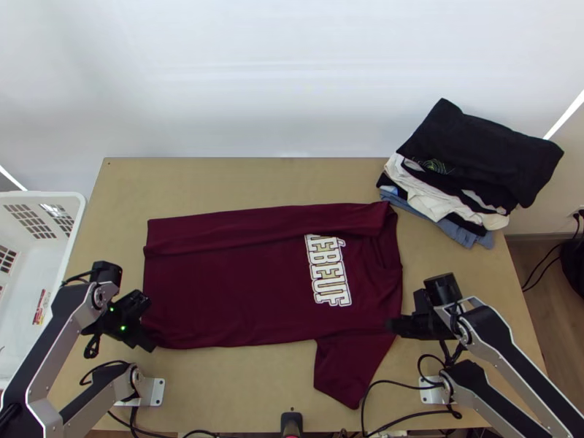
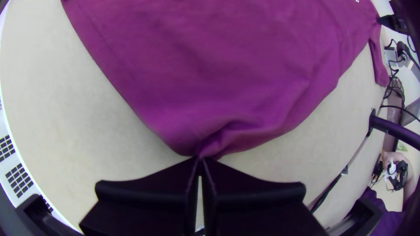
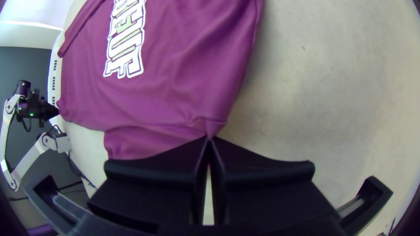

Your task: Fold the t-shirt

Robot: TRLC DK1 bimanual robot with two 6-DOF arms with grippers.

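A maroon t-shirt (image 1: 233,292) lies across the table with its far long side folded over in a strip; the near sleeve (image 1: 354,365) sticks out toward the near edge. At its lower left corner is my left gripper (image 1: 146,321); in the left wrist view the left gripper (image 2: 200,161) is shut on that corner of the shirt (image 2: 227,78). My right gripper (image 1: 398,326) is at the shirt's right side, by the base of the near sleeve. From the right wrist view, the right gripper (image 3: 210,140) is shut on a pinch of the shirt (image 3: 175,87) there.
A stack of folded clothes (image 1: 474,160), black on top, lies at the table's far right corner. A white basket (image 1: 44,197) stands off the left edge. Bare wood of the table (image 1: 241,182) shows beyond the shirt, and cables lie along the near edge.
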